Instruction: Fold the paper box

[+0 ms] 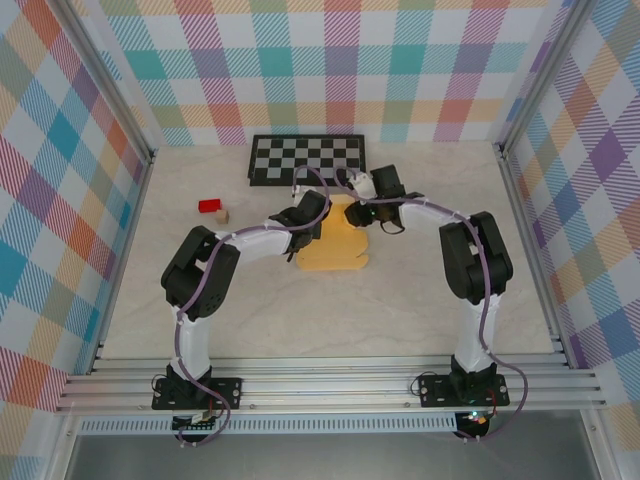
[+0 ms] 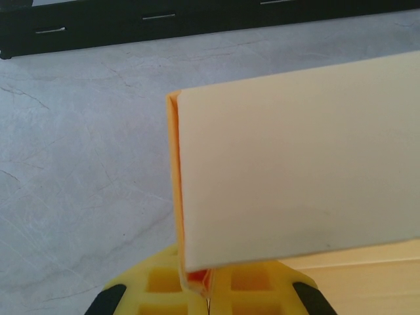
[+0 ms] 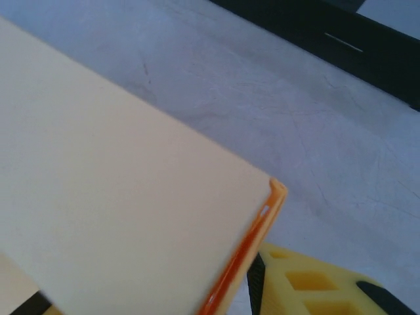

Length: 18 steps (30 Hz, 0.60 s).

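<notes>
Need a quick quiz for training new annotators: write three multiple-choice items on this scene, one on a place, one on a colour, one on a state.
1. Where is the checkerboard?
A) beyond the paper box, at the far end of the table
B) between the arm bases
C) on top of the paper box

2. What colour is the block beside the tiny cube?
A) blue
B) red
C) green

3. How is the left end effector?
A) wide open above the table
B) shut on a flap of the paper box
C) shut on the block

Answers:
1 A, it lies farthest back in the top view.
2 B, it is plainly red.
3 B, the left wrist view shows the folded flap pinched between its yellow fingers.
</notes>
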Each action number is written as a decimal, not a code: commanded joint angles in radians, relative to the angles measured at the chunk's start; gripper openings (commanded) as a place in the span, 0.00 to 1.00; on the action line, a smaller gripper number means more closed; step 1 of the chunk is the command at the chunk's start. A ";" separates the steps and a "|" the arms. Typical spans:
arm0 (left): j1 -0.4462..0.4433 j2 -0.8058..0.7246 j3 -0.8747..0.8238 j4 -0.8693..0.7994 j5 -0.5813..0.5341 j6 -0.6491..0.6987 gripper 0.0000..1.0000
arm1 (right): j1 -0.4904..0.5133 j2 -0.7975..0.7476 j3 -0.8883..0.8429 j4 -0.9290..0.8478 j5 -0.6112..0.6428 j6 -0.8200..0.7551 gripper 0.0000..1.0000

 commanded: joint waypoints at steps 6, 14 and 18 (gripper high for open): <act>-0.034 0.064 0.051 -0.183 0.077 -0.070 0.00 | 0.136 -0.025 -0.023 0.088 0.458 0.355 0.01; -0.034 0.081 0.074 -0.227 0.079 -0.117 0.00 | 0.137 0.014 0.041 -0.190 0.648 0.655 0.00; -0.034 0.079 0.080 -0.238 0.092 -0.130 0.00 | 0.125 0.018 0.028 -0.167 0.570 0.692 0.05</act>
